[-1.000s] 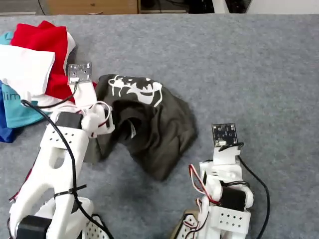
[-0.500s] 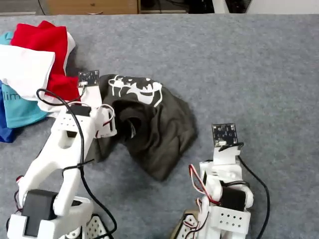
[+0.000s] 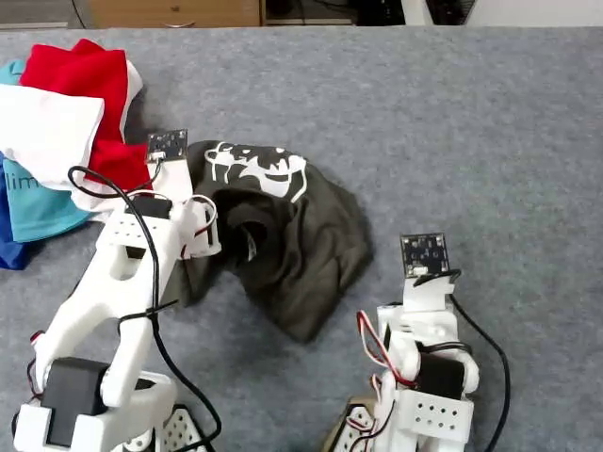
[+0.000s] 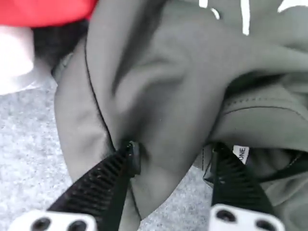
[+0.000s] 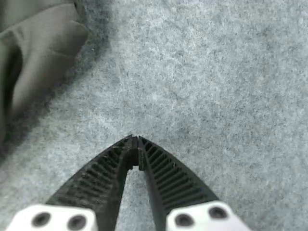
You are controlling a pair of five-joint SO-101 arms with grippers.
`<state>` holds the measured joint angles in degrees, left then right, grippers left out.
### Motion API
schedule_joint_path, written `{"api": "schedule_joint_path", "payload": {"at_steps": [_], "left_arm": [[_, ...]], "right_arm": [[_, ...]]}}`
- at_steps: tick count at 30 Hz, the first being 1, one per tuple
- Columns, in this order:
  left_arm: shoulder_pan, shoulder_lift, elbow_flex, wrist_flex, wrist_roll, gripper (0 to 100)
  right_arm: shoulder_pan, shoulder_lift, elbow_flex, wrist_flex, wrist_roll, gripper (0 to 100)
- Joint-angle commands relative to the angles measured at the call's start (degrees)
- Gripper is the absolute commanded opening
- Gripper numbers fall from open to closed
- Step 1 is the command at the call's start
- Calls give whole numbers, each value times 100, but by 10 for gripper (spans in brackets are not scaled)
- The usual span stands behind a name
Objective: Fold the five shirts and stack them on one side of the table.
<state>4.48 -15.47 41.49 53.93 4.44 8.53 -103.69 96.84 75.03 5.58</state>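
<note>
One table (image 3: 490, 122): grey felt top.
Dark shirt (image 3: 311, 235): crumpled, white print uppermost, near the table's middle.
Shirt heap (image 3: 66, 104): red, white, teal and blue, bunched at the far left edge, just beside the dark shirt.
Left gripper (image 4: 173, 156): fingers apart, straddling a fold of the dark shirt.
Right gripper (image 5: 135, 144): fingers together, over bare table near the dark shirt's edge.

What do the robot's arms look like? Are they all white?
Mostly. The left arm and right arm are blocky white plastic, with black cables and thin red and white wires. The left end effector and right end effector have black ribbed fingers that taper to points.
</note>
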Motion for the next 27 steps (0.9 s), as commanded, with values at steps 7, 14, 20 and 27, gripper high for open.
{"api": "schedule_joint_path", "payload": {"at_steps": [7, 14, 20, 27], "left_arm": [[9, 31, -237, -62, -237, 243], [18, 127, -220, -149, -237, 247], [18, 1622, -571, -290, -193, 243], [9, 3020, -2189, 791, -44, 242]], "right_arm": [[-22, -497, -4, 35, -53, 5], [-22, -497, -4, 35, -53, 5], [-22, -497, -4, 35, -53, 5], [-22, -497, -4, 35, -53, 5]]}}
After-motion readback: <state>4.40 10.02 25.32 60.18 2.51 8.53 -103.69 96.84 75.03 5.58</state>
